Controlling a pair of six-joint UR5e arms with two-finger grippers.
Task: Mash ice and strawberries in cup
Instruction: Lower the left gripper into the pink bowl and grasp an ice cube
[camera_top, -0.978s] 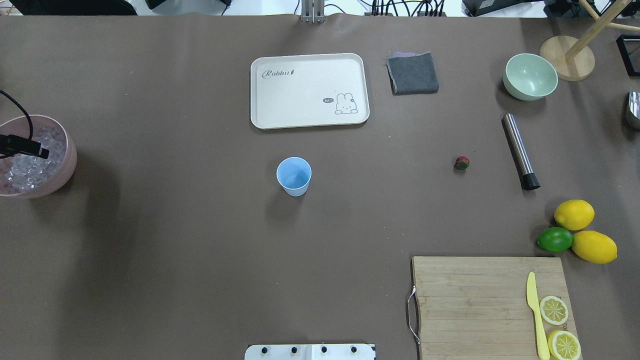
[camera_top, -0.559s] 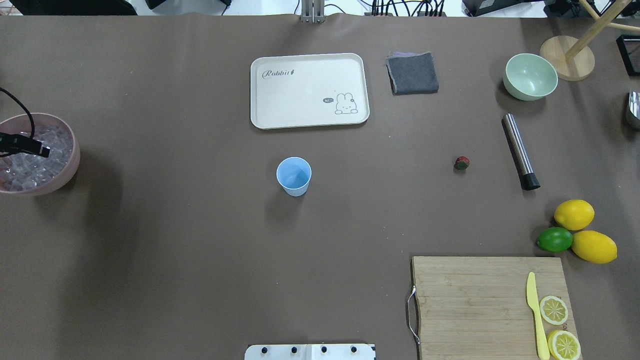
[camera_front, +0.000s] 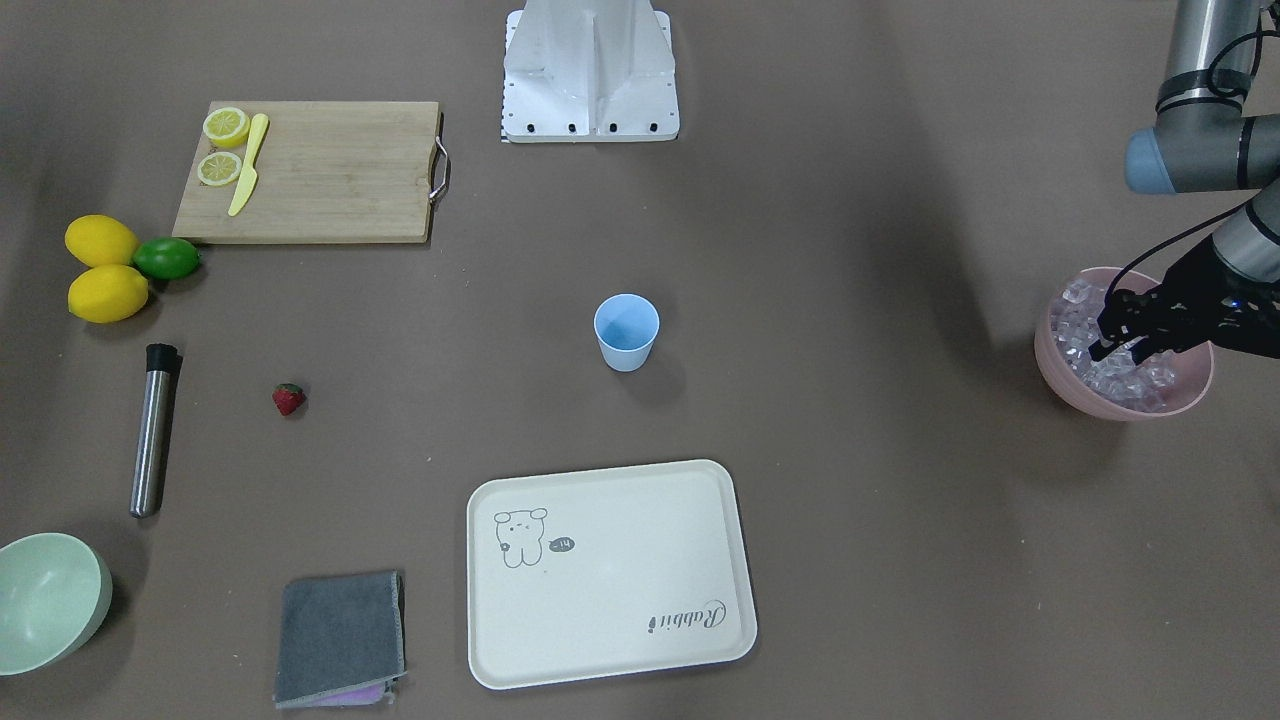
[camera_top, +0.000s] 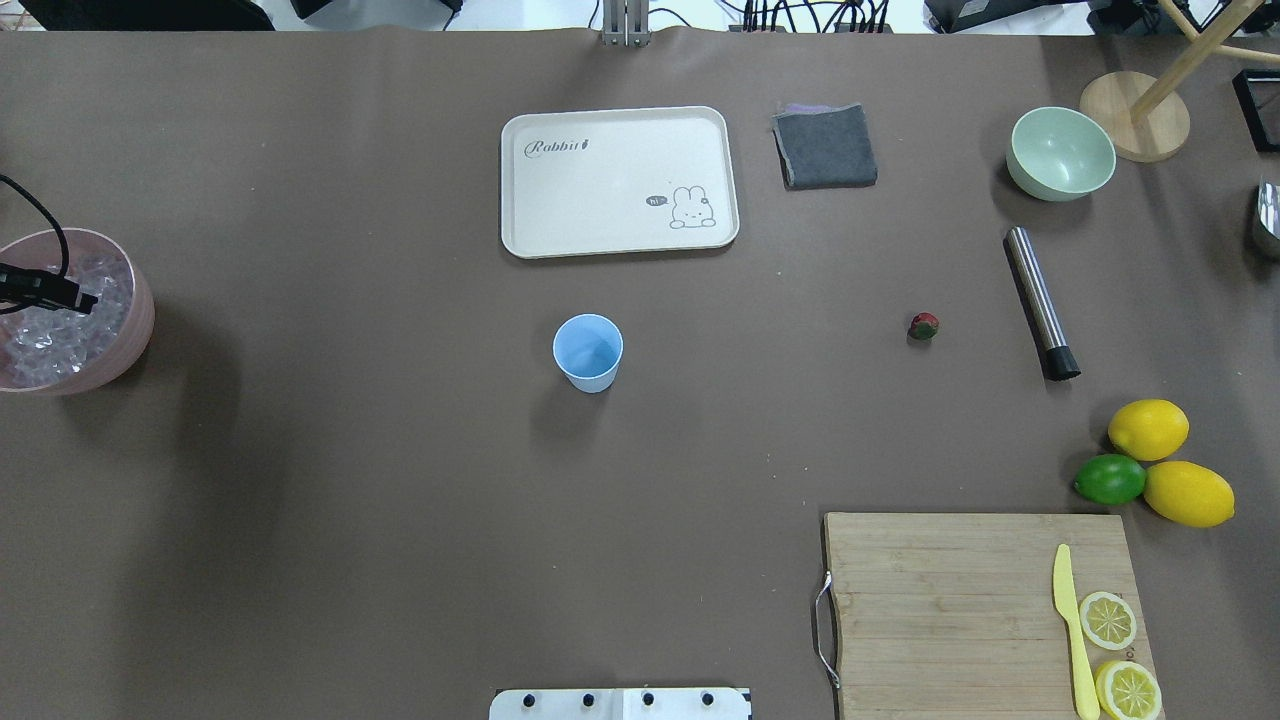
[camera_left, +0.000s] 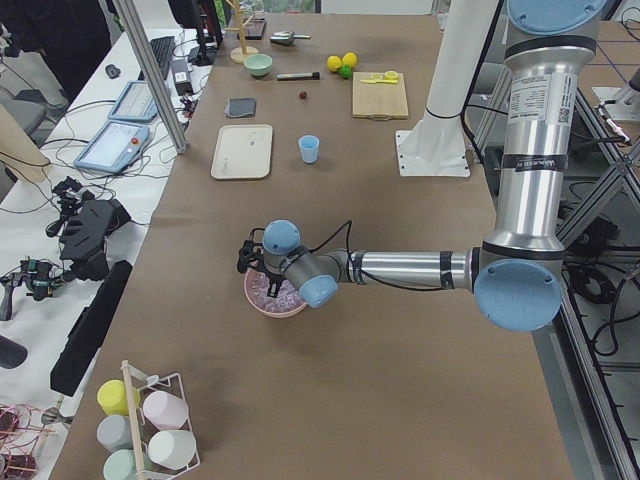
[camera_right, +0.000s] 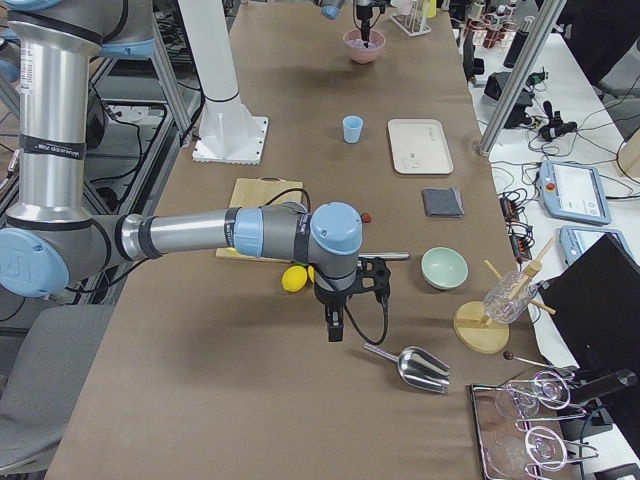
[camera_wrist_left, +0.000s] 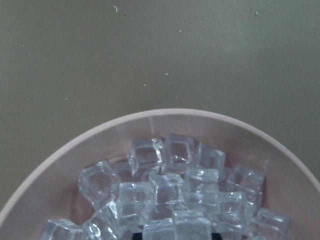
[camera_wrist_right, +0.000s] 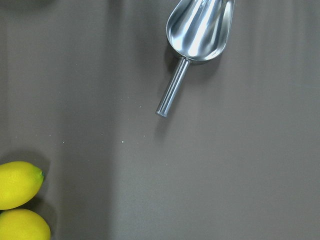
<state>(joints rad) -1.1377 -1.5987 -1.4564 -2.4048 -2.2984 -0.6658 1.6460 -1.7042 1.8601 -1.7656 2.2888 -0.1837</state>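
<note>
Left gripper is down in the ice inside the bowl, can't tell if closed; should lift straight up, then go to the cup.

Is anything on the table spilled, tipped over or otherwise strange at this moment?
Nothing stands out. The cup stands upright and empty, the ice is all inside the pink bowl, and the strawberry lies alone on the table.
</note>
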